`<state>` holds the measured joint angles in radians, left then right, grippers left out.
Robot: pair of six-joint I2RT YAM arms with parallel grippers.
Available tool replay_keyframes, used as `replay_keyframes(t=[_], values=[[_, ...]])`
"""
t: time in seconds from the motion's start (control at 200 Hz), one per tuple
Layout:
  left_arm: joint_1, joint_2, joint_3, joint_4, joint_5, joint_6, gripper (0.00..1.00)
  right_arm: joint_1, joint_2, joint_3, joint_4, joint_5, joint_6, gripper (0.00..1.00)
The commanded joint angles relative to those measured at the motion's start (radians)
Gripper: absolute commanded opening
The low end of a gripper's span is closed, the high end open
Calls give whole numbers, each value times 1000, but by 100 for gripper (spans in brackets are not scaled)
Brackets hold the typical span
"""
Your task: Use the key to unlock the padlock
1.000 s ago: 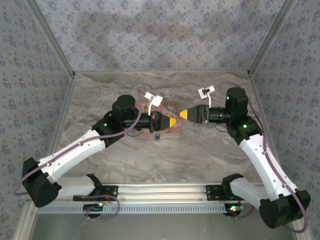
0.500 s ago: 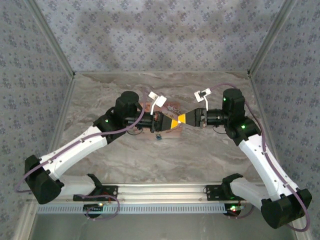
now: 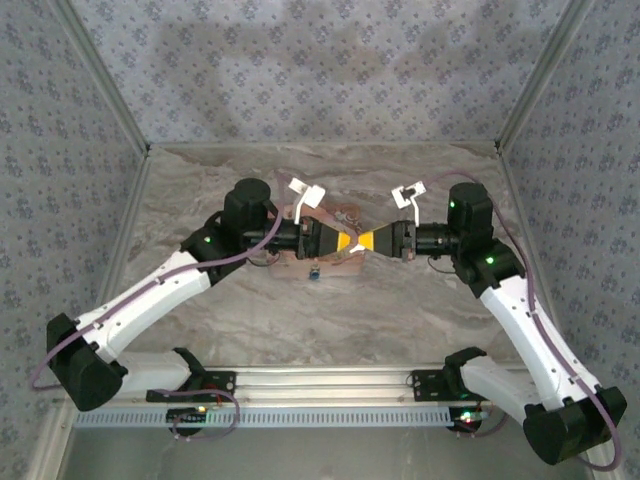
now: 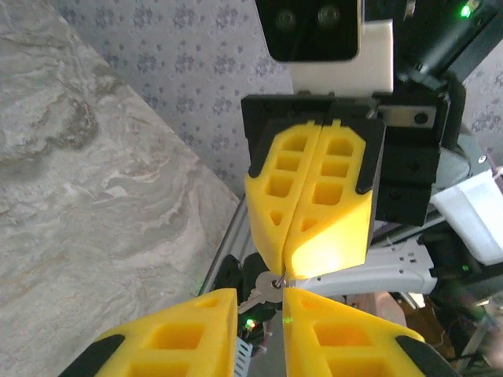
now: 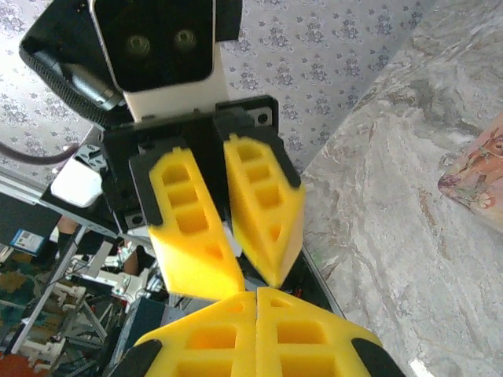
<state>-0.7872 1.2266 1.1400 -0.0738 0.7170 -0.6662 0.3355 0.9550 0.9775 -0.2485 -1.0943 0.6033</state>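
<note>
"Where's the padlock (image 3: 313, 272)?"

"Just below the middle of the overhead view. It's a tiny bluish speck on the front of the pink box (image 5: 478, 177), right at its lower edge. Nothing grips it."

"And the key (image 4: 259, 294)?"

"Small and silver, at the bottom centre of the left wrist view. It hangs from the very tip of the right gripper (image 4: 284, 271). That one is clenched, its yellow fingers pressed flat together with only a seam between them, and it seems to pinch the key by its ring."

"What about the left gripper (image 5: 253, 276)?"

"Slack. Its two fingers stand apart with a narrow gap between them, one on either side of the key. I can't tell whether they touch it."

"How do the two sit together?"

"Nose to nose in the middle of the overhead view, above the right end of the box. One arm reaches in from each side."
</note>
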Motion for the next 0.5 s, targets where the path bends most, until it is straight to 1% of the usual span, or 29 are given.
replay_keyframes(t=[0.0,0.25,0.35,0.495], values=[[3,-41,-2,42,-2,-8,22,-10,-17,-11,60,19,51,0],[-2,-39,-22,88,19,-34,31,-15,-33,-29,129,56,108,0],[-10,-26,-23,103,19,-39,37,-15,-43,-43,172,71,140,0],[-24,-6,-28,140,27,-54,37,-13,-57,-67,235,93,182,0]])
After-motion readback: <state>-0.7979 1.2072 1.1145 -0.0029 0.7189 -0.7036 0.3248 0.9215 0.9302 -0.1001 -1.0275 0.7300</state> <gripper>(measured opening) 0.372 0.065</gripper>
